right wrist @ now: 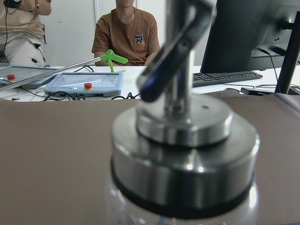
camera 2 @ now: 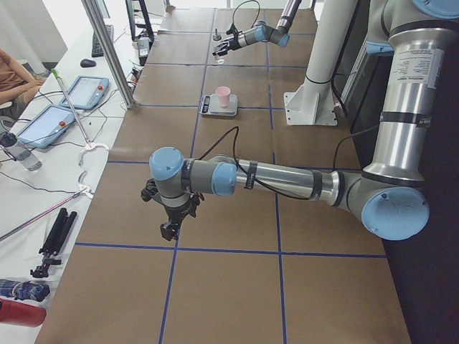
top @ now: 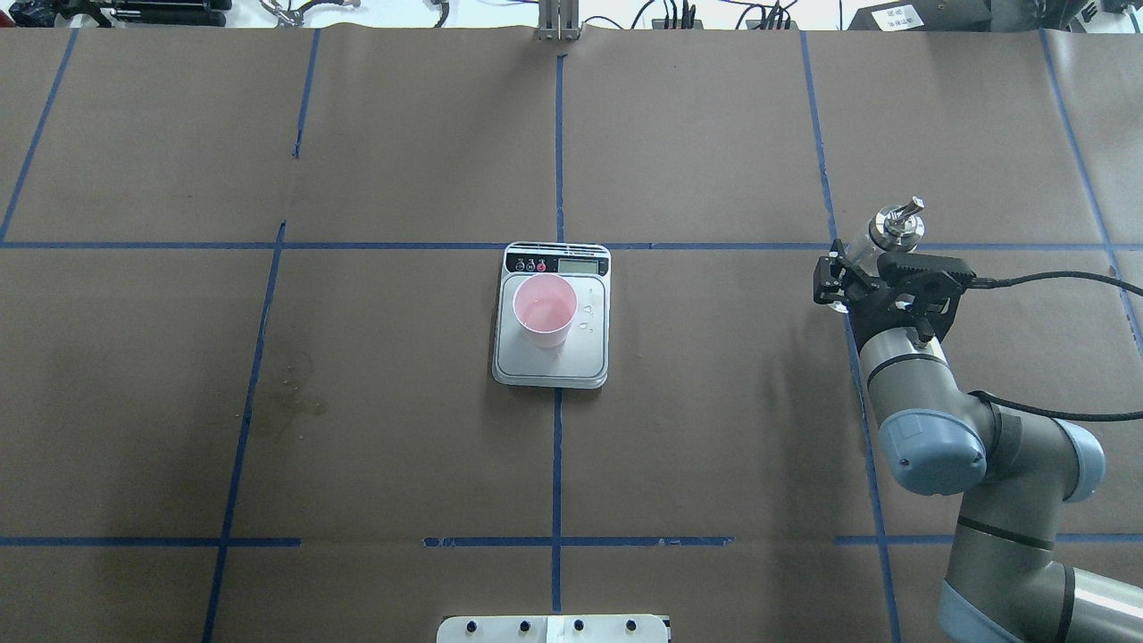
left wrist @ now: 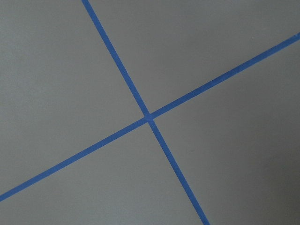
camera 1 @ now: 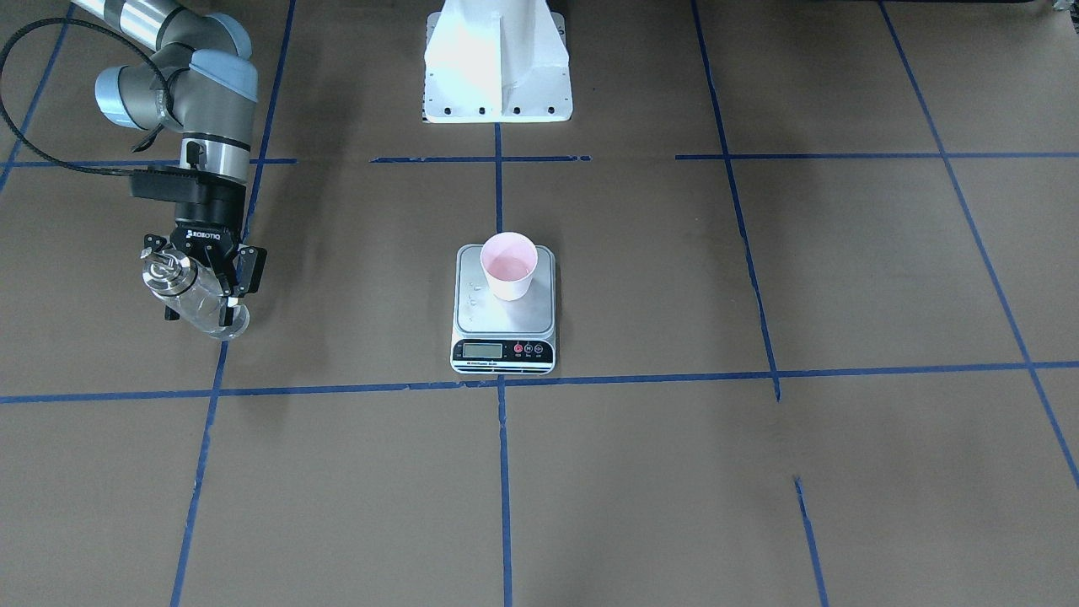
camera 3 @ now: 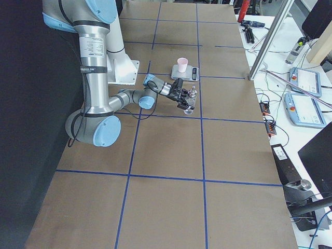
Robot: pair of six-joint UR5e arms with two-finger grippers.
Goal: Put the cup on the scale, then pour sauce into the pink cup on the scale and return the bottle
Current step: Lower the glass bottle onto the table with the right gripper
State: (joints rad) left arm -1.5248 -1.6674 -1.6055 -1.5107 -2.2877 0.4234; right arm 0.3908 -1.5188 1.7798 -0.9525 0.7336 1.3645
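A brown paper-covered bench (top: 714, 429) marked off with blue tape lines (top: 556, 134) carries the scale (top: 585, 353) at its middle, with the pink cup (top: 544, 310) standing upright on the steel platform and a few drops (top: 587, 314) just beside it. Well apart, toward the robot's right end, the right hand (camera 1: 202, 291) is clamped around the glass body of the upright bottle (top: 893, 225), whose metal cap rises clear of the fingers. The left hand (camera 2: 171, 228) hangs low over the bench's far left end, and its fingers are wide apart.
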